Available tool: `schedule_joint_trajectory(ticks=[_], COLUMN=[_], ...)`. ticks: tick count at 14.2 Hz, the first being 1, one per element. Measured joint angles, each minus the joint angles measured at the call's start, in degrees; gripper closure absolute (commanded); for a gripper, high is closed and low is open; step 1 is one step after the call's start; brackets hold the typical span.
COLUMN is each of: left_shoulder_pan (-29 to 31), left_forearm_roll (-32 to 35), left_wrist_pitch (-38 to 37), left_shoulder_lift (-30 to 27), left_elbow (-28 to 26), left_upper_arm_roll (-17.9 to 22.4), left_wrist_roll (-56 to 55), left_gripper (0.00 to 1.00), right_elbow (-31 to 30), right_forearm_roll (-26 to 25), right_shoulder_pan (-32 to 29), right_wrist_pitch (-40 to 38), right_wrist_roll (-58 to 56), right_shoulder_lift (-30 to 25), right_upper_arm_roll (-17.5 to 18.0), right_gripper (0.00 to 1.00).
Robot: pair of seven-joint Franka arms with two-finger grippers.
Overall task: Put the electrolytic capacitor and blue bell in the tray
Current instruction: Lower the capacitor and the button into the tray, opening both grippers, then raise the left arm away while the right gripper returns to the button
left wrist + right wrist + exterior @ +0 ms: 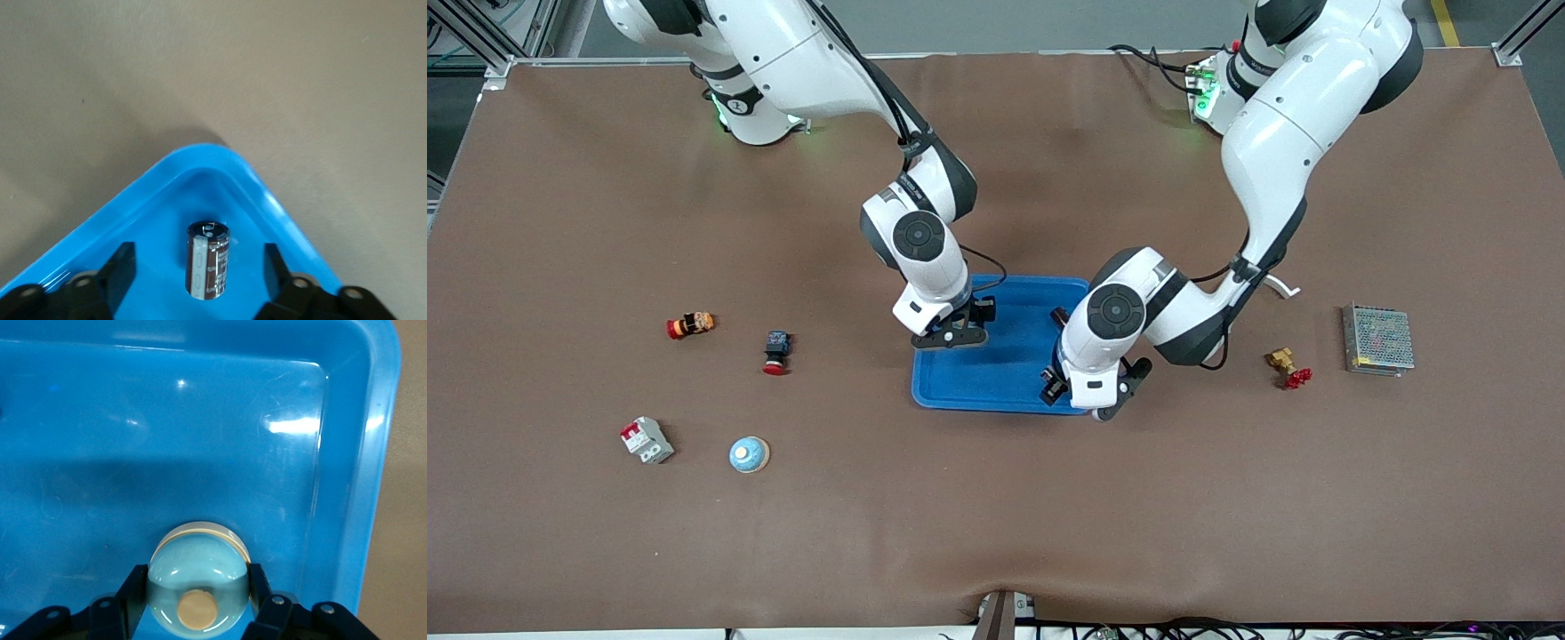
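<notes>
While my left tool (198, 280) stands spread around the capacitor (207, 260) lying in the tray (220, 160) corner, my right tool (198, 603) is opening to release the bell (199, 580).

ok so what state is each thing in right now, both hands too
capacitor: on its side in a corner of the tray, free
left hand: open, one finger each side of the capacitor, not touching it
blue bell: dome up in the tray, being let go
right hand: opening around the blue bell
tray: flat on the table, under both hands
second bell: dome up on the table, untouched
</notes>
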Motion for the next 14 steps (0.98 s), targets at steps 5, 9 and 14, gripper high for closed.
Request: schedule_joint_trajectory(ticks=[5,9,14], left_shoulder_pan=[1.90,5.05,10.50], left_forearm_roll=[0.00,-0.81,-1.86], left_wrist_pitch=[-7.70,-12.57,-20.37], left_shoulder_lift=[-4.54,-9.50,-15.20], left_elbow=[3.22,4.48,4.64], left_upper_arm_roll=[-0.16,-0.19,-0.17], left_wrist_roll=[4.59,14.31,30.25], left_gripper=[0.00,0.00,0.00], right_elbow=[0.06,0.97,4.77], right_forearm_roll=[0.00,-0.04,-0.04], right_shoulder_pan=[0.00,-1.12,-9.97], right_wrist_pitch=[-0.03,-3.48,-16.59], right_wrist_roll=[0.04,-1.61,-15.49], right_shoulder_lift=[-0.06,-1.95,-7.50], right_upper_arm_roll=[-0.24,-1.27,-1.68], right_gripper=[0.00,0.00,0.00])
